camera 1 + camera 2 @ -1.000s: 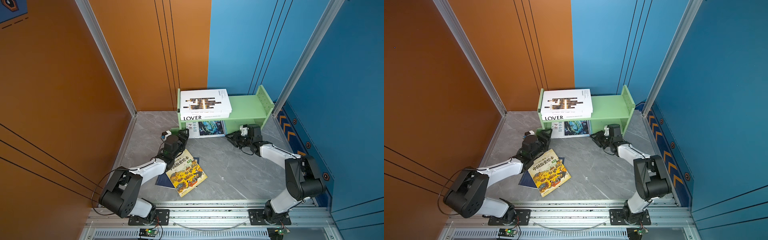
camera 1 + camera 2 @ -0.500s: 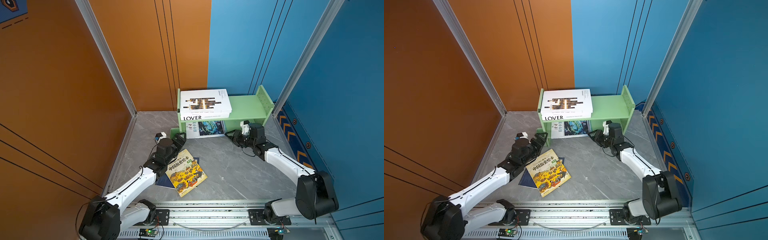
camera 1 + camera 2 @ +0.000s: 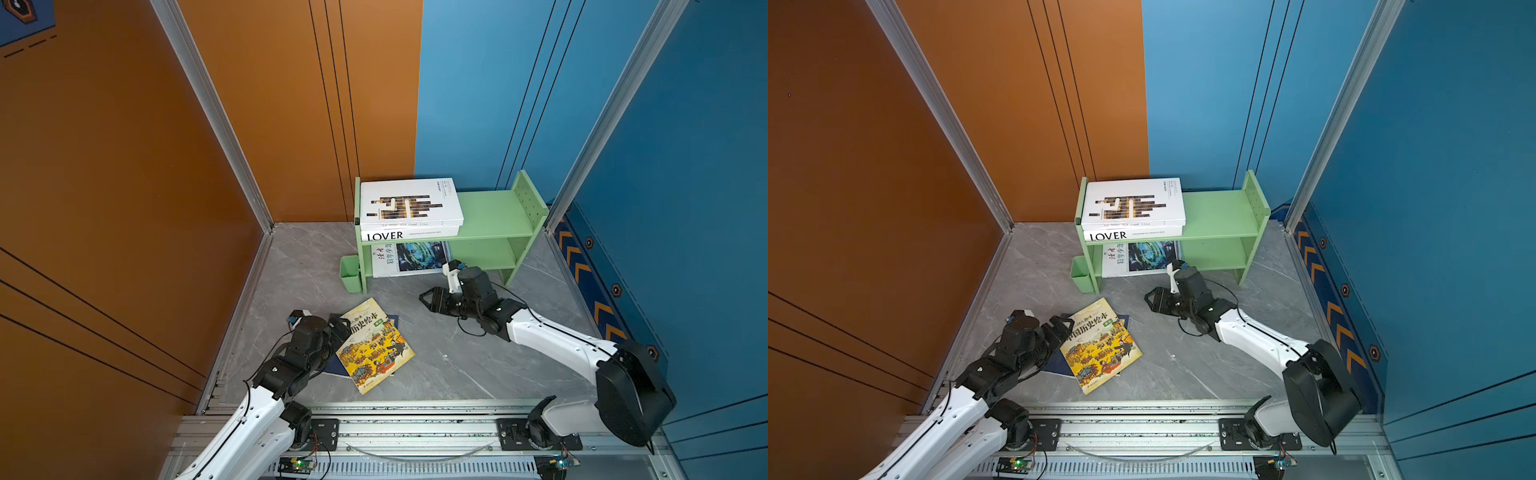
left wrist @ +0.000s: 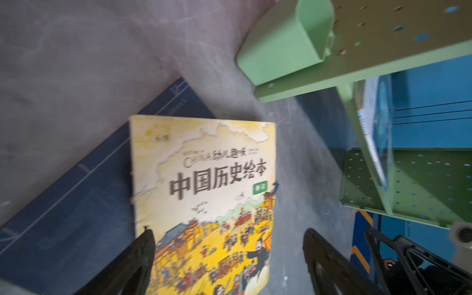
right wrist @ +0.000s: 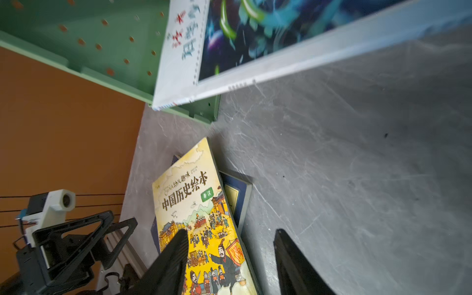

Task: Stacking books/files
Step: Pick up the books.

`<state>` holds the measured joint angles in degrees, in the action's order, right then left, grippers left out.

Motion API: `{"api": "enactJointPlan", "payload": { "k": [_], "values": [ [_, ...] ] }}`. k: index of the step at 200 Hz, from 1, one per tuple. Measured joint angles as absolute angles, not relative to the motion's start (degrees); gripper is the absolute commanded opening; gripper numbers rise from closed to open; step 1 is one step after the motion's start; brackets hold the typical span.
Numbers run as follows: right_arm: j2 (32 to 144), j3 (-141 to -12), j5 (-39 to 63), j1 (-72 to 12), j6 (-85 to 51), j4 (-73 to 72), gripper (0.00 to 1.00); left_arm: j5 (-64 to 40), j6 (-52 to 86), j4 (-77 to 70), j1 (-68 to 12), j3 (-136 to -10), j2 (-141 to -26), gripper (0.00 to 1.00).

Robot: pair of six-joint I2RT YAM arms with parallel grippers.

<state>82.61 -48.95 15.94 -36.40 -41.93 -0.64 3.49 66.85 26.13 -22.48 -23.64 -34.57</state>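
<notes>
Open floor (image 3: pixel 386 289) between green shelf (image 3: pixel 494 212) and yellow book (image 3: pixel 374 353)

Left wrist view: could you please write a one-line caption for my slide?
Open left gripper at the yellow book, which lies on a navy book near the green shelf.

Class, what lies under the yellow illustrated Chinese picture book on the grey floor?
A navy book cover with a yellow label pokes out beneath the yellow picture book. Most is covered; one navy book or two, unclear.
</notes>
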Motion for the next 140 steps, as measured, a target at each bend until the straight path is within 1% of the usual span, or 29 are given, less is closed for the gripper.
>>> {"api": "enactJointPlan", "payload": {
  "k": [11,37,65,80,83,93,113,140],
  "values": [
    [85.25,-49.01,15.29,-38.24,-41.98,-1.19,0.57,2.63,66.85,27.55,-21.39,-21.89,-32.58,0.88],
    [90.8,-49.91,14.13,-42.3,-42.0,-2.13,0.58,-0.69,66.48,28.53,-18.24,-17.34,-29.21,0.88],
    [94.76,-51.62,12.88,-46.04,-42.02,-2.74,0.57,-4.45,65.32,27.09,-16.45,-14.66,-29.8,0.87],
    [96.86,-52.71,12.29,-47.42,-42.02,-3.29,0.57,-6.46,64.75,23.92,-15.79,-13.56,-31.38,0.87],
    [97.23,-52.93,12.21,-47.64,-42.04,-3.38,0.57,-6.85,64.66,23.09,-15.68,-13.39,-31.7,0.83],
    [98.61,-53.67,11.75,-48.07,-42.04,-3.68,0.56,-8.34,64.51,19.75,-15.25,-12.71,-33.06,0.82],
    [101.38,-55.02,11.64,-48.51,-42.17,-4.03,0.55,-10.87,63.9,13.61,-14.76,-11.66,-36.07,0.75],
    [105.23,-56.21,11.7,-49.1,-42.26,-4.14,0.51,-13.15,62.26,9.41,-14.61,-11.42,-38.68,0.62]
  ]
}}
